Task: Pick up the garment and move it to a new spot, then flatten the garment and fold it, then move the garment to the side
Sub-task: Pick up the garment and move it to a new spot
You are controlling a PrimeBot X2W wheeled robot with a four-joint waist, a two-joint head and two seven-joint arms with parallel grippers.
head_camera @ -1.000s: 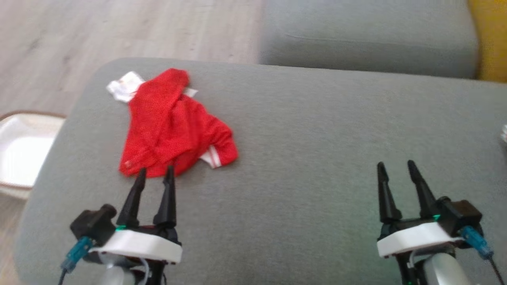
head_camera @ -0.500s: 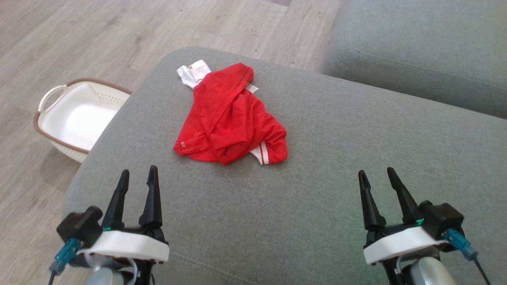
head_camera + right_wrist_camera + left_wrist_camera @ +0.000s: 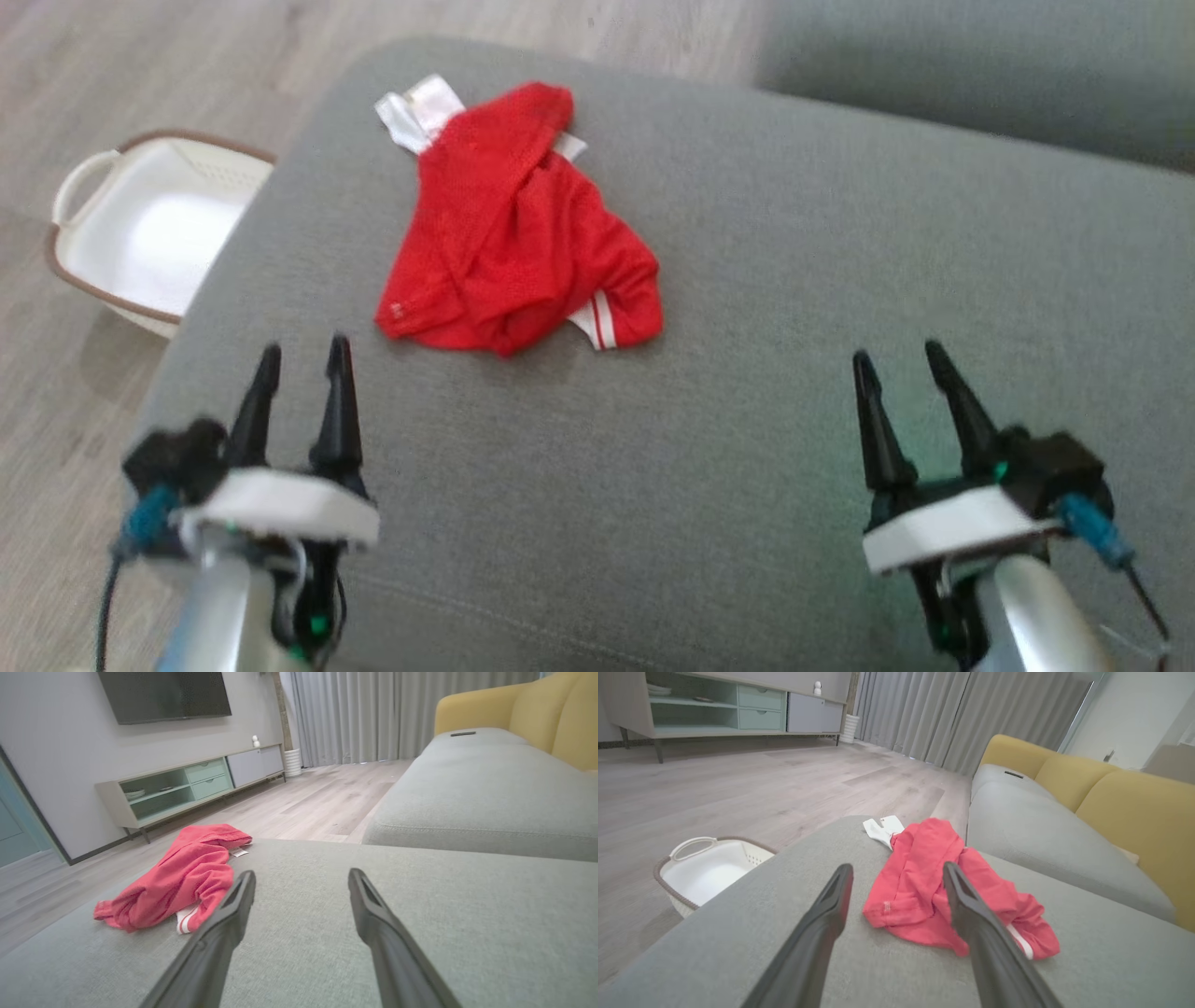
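From my head, the red garment [image 3: 509,243] lies crumpled on the grey sofa seat [image 3: 747,420], toward its far left part, with a white piece [image 3: 415,107] sticking out at its far end and a white striped cuff [image 3: 597,322] at its near edge. My left gripper [image 3: 304,347] hangs over the seat just short of the garment's near left corner, its 2 fingers spread and holding nothing. My right gripper [image 3: 896,353] is well apart from the garment, on the right, also spread wide and empty. A white basket [image 3: 140,233] with a brown rim sits on the wooden floor [image 3: 168,56] beside the seat's left edge.

Along my left fingers, the garment lies just past the tips, partly behind the right finger; nothing sits between them. The basket is on the floor to the left, and yellow back cushions [image 3: 1111,793] rise at the right.

Along my right fingers, the garment rests on the seat off to the left, apart from both tips. A low cabinet [image 3: 187,788] stands against the far wall.
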